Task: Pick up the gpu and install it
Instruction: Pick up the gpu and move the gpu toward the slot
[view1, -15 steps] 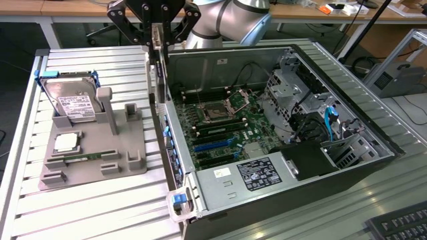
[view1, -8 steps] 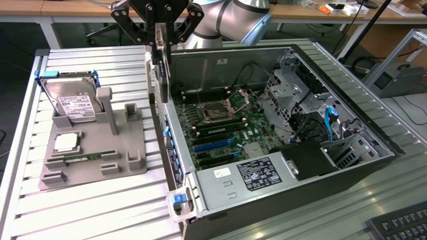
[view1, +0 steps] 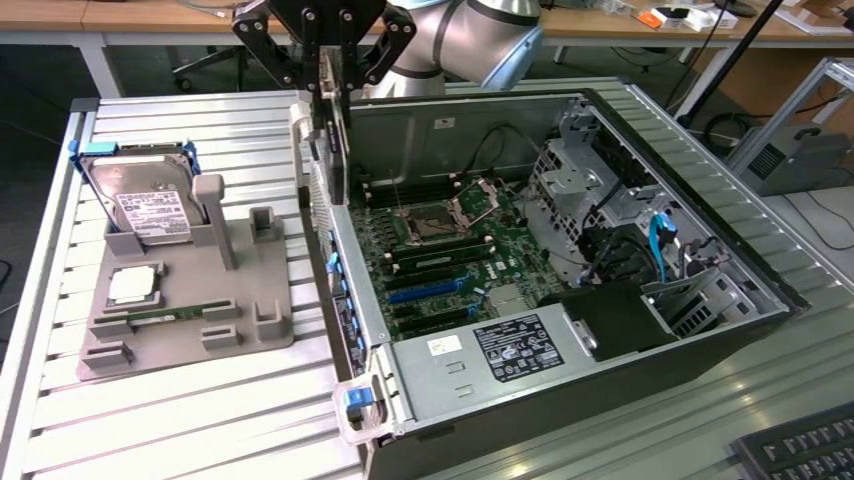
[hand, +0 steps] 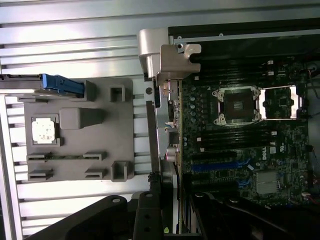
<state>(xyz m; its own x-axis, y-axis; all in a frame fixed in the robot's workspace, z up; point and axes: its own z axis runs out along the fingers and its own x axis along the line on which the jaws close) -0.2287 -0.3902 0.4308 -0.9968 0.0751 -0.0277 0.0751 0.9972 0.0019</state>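
Note:
The gpu (view1: 334, 140) hangs upright and edge-on from my gripper (view1: 330, 62), which is shut on its upper edge. Its silver end bracket (view1: 306, 160) faces the exterior view's back. The card hovers above the left side wall of the open computer case (view1: 747, 250), over the motherboard's (view1: 447, 255) edge and apart from the blue expansion slots (view1: 427, 287). In the wrist view the gpu (hand: 170, 130) runs from my gripper (hand: 172, 212) out to the bracket (hand: 167, 55), next to the motherboard (hand: 240, 140) and its blue slot (hand: 215, 165).
A grey parts fixture (view1: 200, 330) on the slatted table holds a hard drive (view1: 150, 205), a processor (view1: 134, 286) and a RAM stick (view1: 160, 316). The power supply (view1: 494, 355) fills the case's near end, drive cages and cables (view1: 627, 230) the right side. A keyboard (view1: 801, 450) lies at the lower right.

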